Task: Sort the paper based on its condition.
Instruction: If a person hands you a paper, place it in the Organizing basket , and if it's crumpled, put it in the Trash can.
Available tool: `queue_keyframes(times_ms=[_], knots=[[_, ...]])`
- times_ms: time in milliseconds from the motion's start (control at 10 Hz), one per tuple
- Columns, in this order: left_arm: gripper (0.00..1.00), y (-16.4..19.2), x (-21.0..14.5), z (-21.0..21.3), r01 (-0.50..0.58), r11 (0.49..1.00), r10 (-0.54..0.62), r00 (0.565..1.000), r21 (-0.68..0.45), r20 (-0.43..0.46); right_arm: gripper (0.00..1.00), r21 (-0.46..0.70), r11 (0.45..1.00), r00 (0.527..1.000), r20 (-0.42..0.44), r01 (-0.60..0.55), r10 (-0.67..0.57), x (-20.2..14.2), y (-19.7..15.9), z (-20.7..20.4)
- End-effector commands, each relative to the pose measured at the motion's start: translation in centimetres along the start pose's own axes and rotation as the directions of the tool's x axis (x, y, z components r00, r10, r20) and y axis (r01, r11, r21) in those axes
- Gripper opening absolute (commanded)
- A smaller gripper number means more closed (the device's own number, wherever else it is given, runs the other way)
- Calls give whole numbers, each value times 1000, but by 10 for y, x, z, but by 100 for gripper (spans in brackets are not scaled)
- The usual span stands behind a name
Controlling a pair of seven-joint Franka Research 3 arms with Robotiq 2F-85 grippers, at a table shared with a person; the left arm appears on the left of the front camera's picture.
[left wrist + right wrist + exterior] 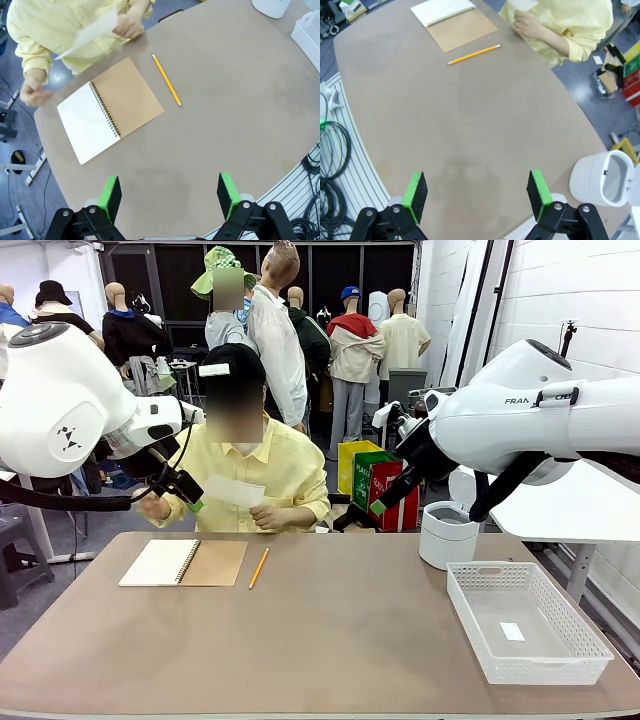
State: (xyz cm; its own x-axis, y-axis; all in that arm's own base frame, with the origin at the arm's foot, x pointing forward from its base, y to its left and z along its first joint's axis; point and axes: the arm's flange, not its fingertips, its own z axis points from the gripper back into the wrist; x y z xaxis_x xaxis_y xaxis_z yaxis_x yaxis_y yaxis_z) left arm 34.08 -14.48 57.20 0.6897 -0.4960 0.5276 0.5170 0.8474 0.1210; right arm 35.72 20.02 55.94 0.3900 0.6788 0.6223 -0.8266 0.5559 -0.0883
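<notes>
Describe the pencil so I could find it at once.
Start at the brown table and find the open spiral notebook near the person. Beside its brown cover, not touching it, lies the pencil. It is the only thin yellow stick; the notebook is broad and flat.

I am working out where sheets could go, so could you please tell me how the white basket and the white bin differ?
The basket is rectangular, low and perforated; the bin is round, taller and solid-walled. The basket lies nearer the robot's edge, the bin farther back toward the person. Both are white and stand on the table, in its right part.
</notes>
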Motion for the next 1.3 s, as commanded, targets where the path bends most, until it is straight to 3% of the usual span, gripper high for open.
queue_keyframes(times_ms=[0, 800, 900, 1200], knots=[[100, 2, 0, -1, 8, 1000, -8, 1000, 2, 11, 100, -9, 1000, 1000, -5, 11, -11, 0, 1, 0], [100, 2, 0, -1, 8, 1000, -8, 1000, 2, 11, 100, 0, 1000, 1000, 0, 0, 0, 0, 0, 0], [100, 2, 0, -1, 8, 1000, -8, 1000, 2, 11, 100, 7, 999, 999, -1, 33, -33, 0, -1, -2], [100, 2, 0, -1, 8, 1000, -8, 1000, 2, 11, 100, 59, 957, 958, -54, 284, -281, 4, -9, -8]])
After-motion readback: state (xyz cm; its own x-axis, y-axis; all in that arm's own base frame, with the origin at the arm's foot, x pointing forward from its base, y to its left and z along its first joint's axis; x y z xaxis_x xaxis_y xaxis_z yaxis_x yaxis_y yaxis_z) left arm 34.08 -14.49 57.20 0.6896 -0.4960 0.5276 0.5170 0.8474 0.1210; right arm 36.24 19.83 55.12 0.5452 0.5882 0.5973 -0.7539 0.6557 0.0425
